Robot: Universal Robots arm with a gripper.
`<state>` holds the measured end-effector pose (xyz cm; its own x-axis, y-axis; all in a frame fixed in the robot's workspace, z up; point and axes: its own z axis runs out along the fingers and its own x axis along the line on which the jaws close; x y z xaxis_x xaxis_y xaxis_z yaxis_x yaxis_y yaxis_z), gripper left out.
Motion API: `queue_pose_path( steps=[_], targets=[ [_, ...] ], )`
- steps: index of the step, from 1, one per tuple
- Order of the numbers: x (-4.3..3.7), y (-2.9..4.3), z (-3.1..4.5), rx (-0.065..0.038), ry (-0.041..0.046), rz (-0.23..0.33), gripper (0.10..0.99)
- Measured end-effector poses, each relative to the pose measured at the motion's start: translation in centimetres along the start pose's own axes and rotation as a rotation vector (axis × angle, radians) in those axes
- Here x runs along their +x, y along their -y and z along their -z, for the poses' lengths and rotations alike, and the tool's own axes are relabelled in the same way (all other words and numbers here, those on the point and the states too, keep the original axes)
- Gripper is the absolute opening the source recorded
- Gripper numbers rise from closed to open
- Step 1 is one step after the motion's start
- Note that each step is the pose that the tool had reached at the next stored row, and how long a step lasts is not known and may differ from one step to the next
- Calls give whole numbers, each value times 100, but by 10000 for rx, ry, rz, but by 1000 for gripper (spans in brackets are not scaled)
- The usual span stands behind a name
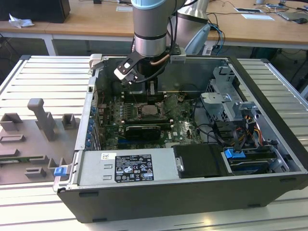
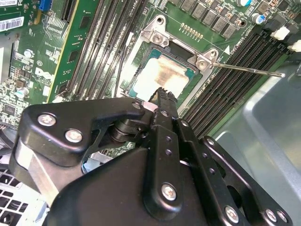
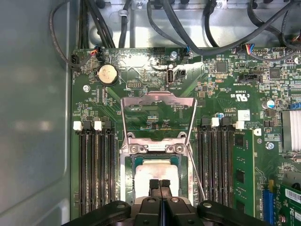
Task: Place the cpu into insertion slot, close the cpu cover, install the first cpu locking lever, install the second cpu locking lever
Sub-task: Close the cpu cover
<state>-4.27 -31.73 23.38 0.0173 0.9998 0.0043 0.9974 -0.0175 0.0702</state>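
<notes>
The cpu [image 3: 160, 170], a pale silver-beige square, lies in the insertion slot [image 3: 126, 181] on the green board; it is also in the second wrist view as the cpu [image 2: 168, 74]. The cpu cover [image 3: 158, 98], a silvery frame with a cut-out centre, stands swung open on its hinge, away from the slot. My gripper [image 3: 160, 183] hangs just over the cpu's near edge, its two black fingertips pressed together with nothing between them. A thin locking lever [image 2: 254, 70] sticks out unlatched beside the slot. In the exterior view my gripper [image 1: 151, 92] is inside the computer case above the insertion slot [image 1: 153, 111].
Long black memory slots [image 3: 94, 174] flank the socket on both sides. Cables [image 3: 188, 28] run along the case wall beyond the board. A black expansion card [image 1: 142, 130] sits in front of the socket, and a drive cage [image 1: 226, 103] stands at the exterior view's right.
</notes>
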Motion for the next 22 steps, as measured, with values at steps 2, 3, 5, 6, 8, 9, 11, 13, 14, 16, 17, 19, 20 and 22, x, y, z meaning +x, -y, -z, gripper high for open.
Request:
queue_pose_path(
  steps=[2,3,5,6,8,9,11,13,14,16,17,19,20,22],
  targets=[
    [0,0,7,2,2,0,106],
    [0,-1,12,0,0,0,106],
    [0,-1,19,0,0,-1,106],
    [0,-2,23,1,0,0,106],
    [0,-2,30,0,-1,0,106],
    [0,-3,33,-1,-2,0,106],
    [0,-3,40,0,0,-1,106],
    [0,-3,43,-1,-2,-1,106],
    [0,-3,45,0,0,-1,106],
    [0,-3,46,-1,-1,-1,106],
    [0,-3,51,2,2,-1,106],
    [0,-4,57,1,0,-1,106],
    [0,-4,61,0,-1,-1,106],
    [0,-5,66,0,-1,-1,106]
  ],
)
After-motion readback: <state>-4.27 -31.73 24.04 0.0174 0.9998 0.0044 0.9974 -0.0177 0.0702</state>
